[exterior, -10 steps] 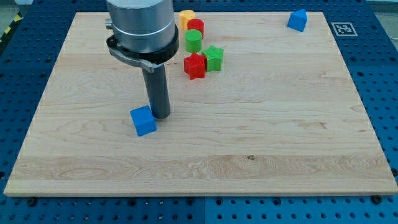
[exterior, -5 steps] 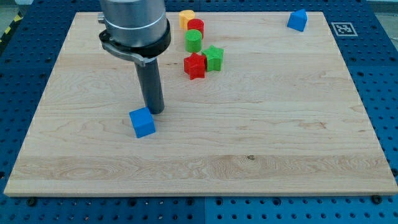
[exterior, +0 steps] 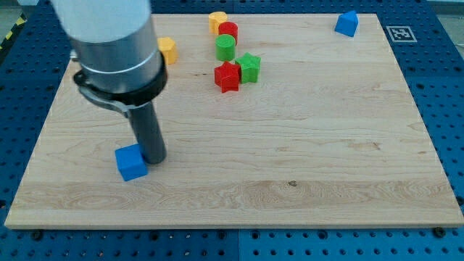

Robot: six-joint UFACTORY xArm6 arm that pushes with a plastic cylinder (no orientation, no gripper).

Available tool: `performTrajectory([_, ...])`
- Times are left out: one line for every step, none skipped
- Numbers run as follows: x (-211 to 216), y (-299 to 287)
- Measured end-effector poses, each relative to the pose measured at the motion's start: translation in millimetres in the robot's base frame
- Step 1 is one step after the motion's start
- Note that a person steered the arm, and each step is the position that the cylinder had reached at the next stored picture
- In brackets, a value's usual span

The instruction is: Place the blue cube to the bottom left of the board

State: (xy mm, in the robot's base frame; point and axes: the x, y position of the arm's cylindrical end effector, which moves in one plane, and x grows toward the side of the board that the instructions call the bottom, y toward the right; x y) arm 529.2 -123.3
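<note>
- Now, my tip [exterior: 153,159], the lower end of the straight dark rod, rests on the pale wooden table [exterior: 290,145] in the view's lower left part.
- The small blue plastic cube [exterior: 131,162] sits just to the view's left of my tip, touching it or all but touching; the exact contact cannot be made out.
- That blue cube lies in the left half of the table, nearer the view's bottom edge than the top, but short of the bottom left corner itself.
- There is no claw on this arm, only the rod, so nothing is grasped or clenched; the block stands free on the wood.
- The grey metal cylinder of the arm [exterior: 109,43] rises above the rod and hides part of the table's upper left.
- A yellow block [exterior: 168,50] peeks out just to the view's right of that cylinder; its shape cannot be told with certainty.
- Near the view's top centre a second yellow block [exterior: 216,19] touches a red cylinder [exterior: 228,31], with a green cylinder [exterior: 226,48] just below them.
- Below those, a red star-shaped block [exterior: 227,76] and a green star-shaped block [exterior: 249,67] sit side by side, touching.
- Another blue block [exterior: 347,23], with a peaked top, stands alone near the top right corner, well apart from everything else.
- A black-and-white square marker [exterior: 399,32] lies on the blue perforated surface [exterior: 442,87] beyond the table's top right corner.
</note>
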Motion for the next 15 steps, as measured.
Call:
performTrajectory([0,0])
performTrajectory([-11,-12])
performTrajectory([-24,-16])
performTrajectory([-28,-16])
performTrajectory([-57,-16])
performTrajectory([-71,-16])
performTrajectory([-75,-19])
performTrajectory([-70,-26])
performTrajectory([-54,-26])
performTrajectory([-53,-26])
performTrajectory([-52,-26])
performTrajectory([-46,-26])
performTrajectory([-43,-27])
performTrajectory([-34,-31])
performTrajectory([-23,-4])
